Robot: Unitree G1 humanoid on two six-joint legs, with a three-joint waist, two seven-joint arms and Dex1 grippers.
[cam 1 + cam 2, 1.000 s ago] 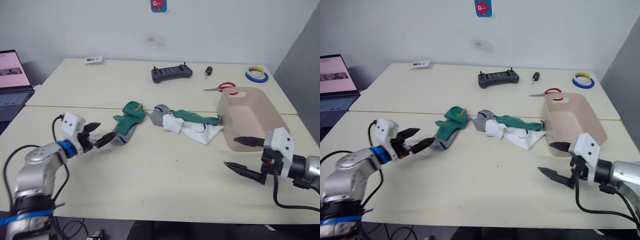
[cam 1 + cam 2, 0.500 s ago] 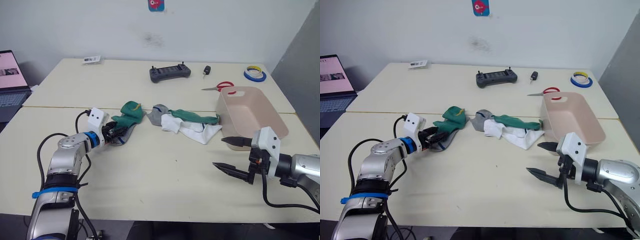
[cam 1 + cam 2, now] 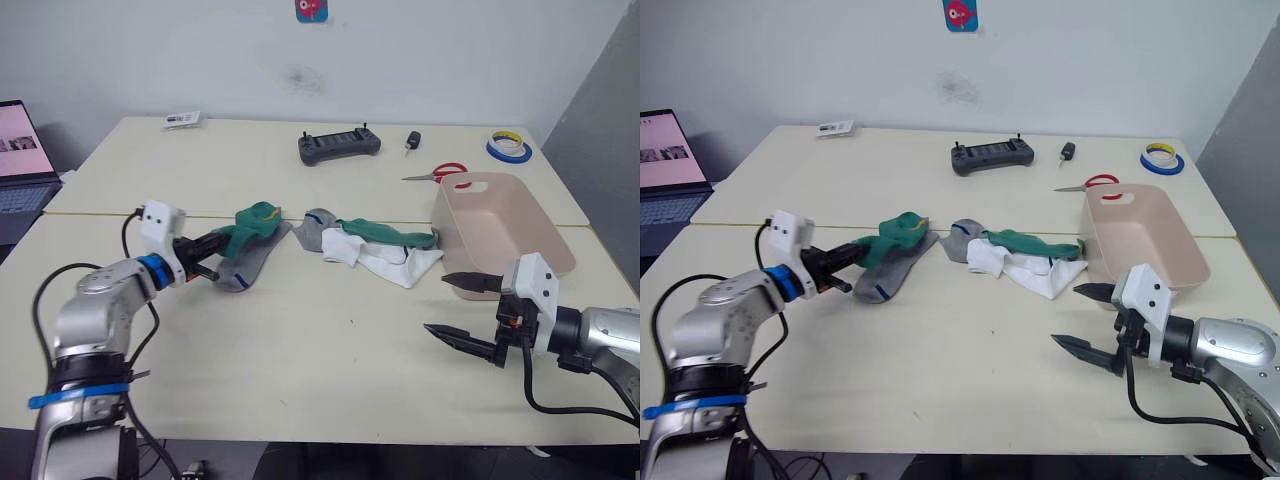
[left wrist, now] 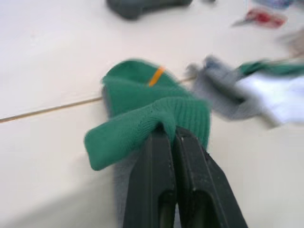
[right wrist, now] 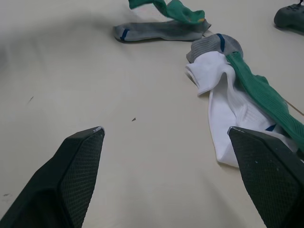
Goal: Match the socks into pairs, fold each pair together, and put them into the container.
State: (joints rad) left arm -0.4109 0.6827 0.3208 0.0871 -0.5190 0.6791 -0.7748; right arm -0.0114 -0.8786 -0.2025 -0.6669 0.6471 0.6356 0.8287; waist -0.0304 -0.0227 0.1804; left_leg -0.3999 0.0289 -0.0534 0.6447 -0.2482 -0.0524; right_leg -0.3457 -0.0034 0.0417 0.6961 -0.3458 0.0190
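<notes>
My left gripper (image 3: 212,246) is shut on a folded edge of a green sock (image 3: 250,221) with a yellow cuff mark, lifting that edge off the grey sock (image 3: 243,270) beneath it. In the left wrist view the black fingers (image 4: 159,156) pinch the green fabric (image 4: 142,95). To the right lies a pile of a grey sock (image 3: 318,229), a white sock (image 3: 386,263) and another green sock (image 3: 386,233). The pale pink container (image 3: 497,226) stands empty at the right. My right gripper (image 3: 456,308) hovers open in front of it, holding nothing.
At the back of the table lie a dark controller (image 3: 340,146), a key fob (image 3: 413,141), red-handled scissors (image 3: 441,173) and tape rolls (image 3: 512,148). A small card (image 3: 185,120) lies at the back left. A laptop (image 3: 20,150) sits at the far left.
My left gripper reached the green sock, closed on its edge and drew it up and to the left. The right gripper stays open, almost unmoved in the last half second.
</notes>
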